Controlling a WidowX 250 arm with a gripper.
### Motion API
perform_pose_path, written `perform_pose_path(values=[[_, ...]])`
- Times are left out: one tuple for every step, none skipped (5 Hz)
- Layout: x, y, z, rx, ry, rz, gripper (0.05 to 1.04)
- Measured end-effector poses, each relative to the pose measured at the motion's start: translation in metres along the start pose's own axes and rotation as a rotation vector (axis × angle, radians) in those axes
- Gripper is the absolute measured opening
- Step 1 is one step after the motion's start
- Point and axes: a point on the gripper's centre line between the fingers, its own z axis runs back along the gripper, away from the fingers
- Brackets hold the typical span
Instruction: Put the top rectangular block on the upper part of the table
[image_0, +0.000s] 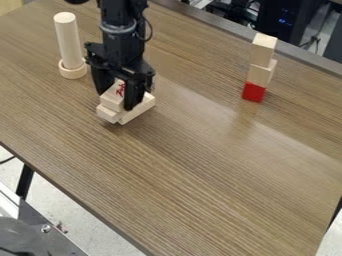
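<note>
at the upper left of the frame, the claw (115, 101) is around the top block (111, 101), above the lower blocks (139, 110); whether it grips, i cannot tell. this looks like the grasping step, so next: secure hold, straight lift, then the desk's (194, 165) upper part.

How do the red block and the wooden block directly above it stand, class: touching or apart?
Touching. The camera view shows the wooden block resting on the red block, with no gap between them.
</note>
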Motion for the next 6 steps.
perform_pose_path(values=[[0.005,0.003,0.007,-0.035,-0.003,0.018,0.574],[0.004,0.004,0.01,-0.056,0.004,0.029,0.574],[0.003,0.005,0.016,-0.069,0.003,0.033,0.574],[0.012,0.002,0.025,-0.063,-0.023,0.037,0.574],[0.025,-0.002,0.032,-0.029,-0.062,0.053,0.574],[0.043,-0.005,0.026,0.016,-0.065,0.06,0.574]])
